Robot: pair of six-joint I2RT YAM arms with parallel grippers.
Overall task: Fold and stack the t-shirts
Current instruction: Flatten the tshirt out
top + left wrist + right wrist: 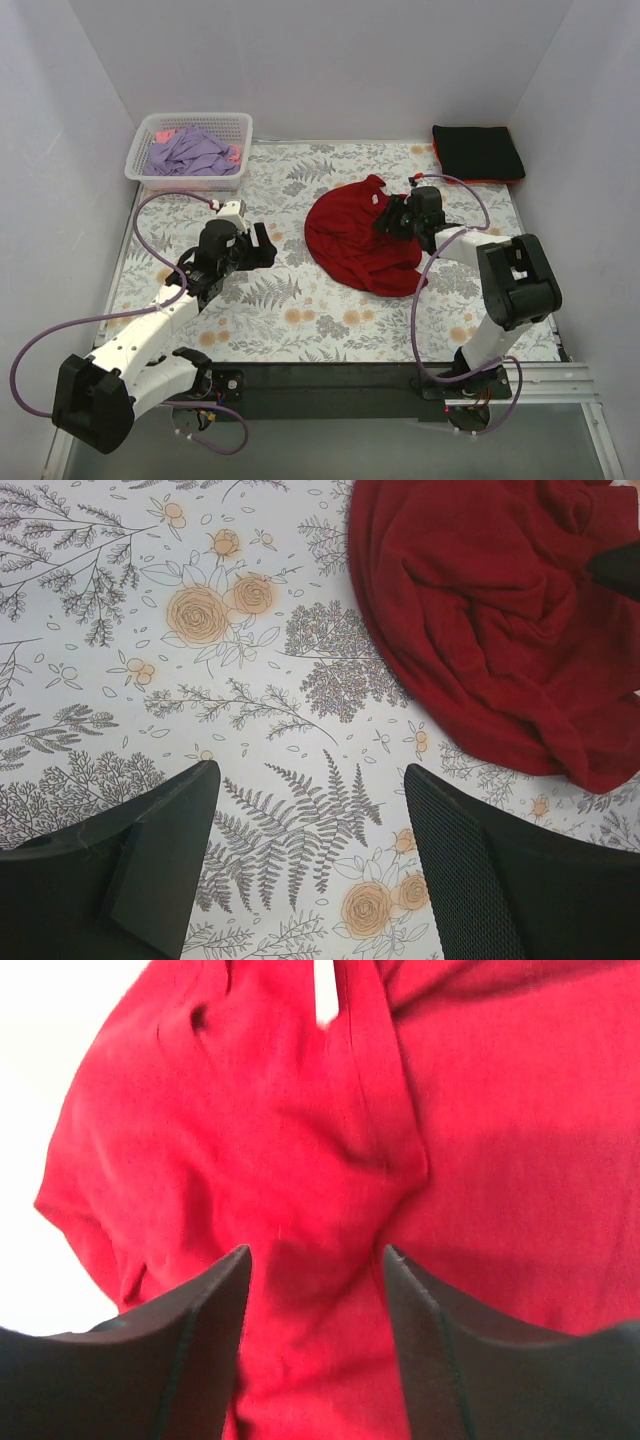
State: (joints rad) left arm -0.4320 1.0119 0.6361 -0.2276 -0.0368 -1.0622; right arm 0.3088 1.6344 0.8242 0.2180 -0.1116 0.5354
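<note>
A deep-red t-shirt (350, 243) lies crumpled in the middle of the floral cloth. It also shows in the left wrist view (480, 620) and fills the right wrist view (300, 1140). My right gripper (392, 218) is low over the shirt's right part, and in the right wrist view (318, 1260) its jaws stand apart with red cloth bunched between the fingertips. My left gripper (264, 246) is open and empty over bare cloth to the left of the shirt, as the left wrist view (312, 780) shows. A folded black t-shirt (478, 150) lies on an orange-red one at the back right.
A white lattice basket (140, 165) at the back left holds lavender (188, 152) and pink (234, 153) shirts. White walls close in the table on three sides. A black strip runs along the near edge (330, 378).
</note>
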